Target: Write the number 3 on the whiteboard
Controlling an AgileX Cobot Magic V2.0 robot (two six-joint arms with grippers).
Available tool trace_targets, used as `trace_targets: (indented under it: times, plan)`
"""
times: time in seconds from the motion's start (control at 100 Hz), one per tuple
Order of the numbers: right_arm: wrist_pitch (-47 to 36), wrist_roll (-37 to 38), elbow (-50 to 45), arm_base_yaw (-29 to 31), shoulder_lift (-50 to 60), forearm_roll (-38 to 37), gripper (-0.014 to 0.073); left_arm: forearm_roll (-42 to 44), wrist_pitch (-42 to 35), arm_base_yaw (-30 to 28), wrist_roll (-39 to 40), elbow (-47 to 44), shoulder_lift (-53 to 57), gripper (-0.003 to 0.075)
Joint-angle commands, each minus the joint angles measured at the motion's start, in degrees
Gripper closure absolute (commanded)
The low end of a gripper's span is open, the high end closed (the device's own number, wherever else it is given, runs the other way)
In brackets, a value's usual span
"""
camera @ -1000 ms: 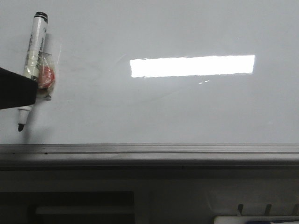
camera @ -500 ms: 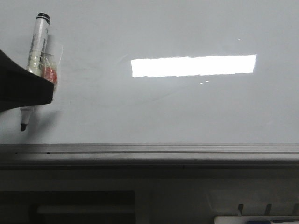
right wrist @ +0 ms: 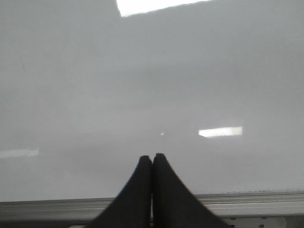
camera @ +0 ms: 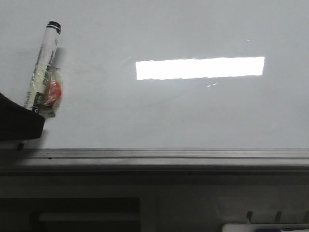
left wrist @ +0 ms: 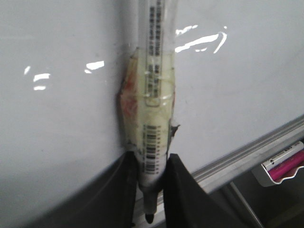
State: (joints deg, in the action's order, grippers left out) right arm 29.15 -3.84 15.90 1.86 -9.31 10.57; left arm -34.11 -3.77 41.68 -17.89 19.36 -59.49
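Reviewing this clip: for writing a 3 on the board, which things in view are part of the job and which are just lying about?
Part of the job:
- whiteboard, no 3 on it yet
- marker, tape-wrapped, held in the left gripper

Just lying about:
- pink marker in a tray beyond the board's rail
- right gripper, closed on nothing
- light glare, a reflection only

Pale grey-white gloss across the whiteboard, edged by a dull grey metal rail. White barrel with black cap, black barcode stripes and print on the marker, wrapped in clear yellowish tape over a red-orange patch. Matt black on both grippers' fingers; bright pink on pens in a tray.
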Motion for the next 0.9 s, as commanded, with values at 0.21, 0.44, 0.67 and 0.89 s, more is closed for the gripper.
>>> trace_targets:
  times: [0.21, 0.44, 0.67, 0.89]
  plan:
    - [3.1, -19.9, 8.6, -10.5, -9.5, 11.9, 0.0655, 8.4, 0.3, 0.4, 0.2, 1.2, 2.4, 0.0741]
    - [3.4, -26.3, 14.0, -26.6, -17.0, 11.9, 0.0648, 20.1, -1.8, 4.6, 0.2, 1.2, 7.2, 0.0741]
    - [2.7, -27.3, 17.3, -39.4, -22.4, 11.9, 0.0337, 35.2, -2.5, 9.3, 0.2, 1.2, 9.2, 0.0741]
    - [-1.4, -27.3, 19.3, -47.5, -27.0, 11.9, 0.0137, 46.5, -6.3, 11.1, 0.2, 1.2, 9.2, 0.0741]
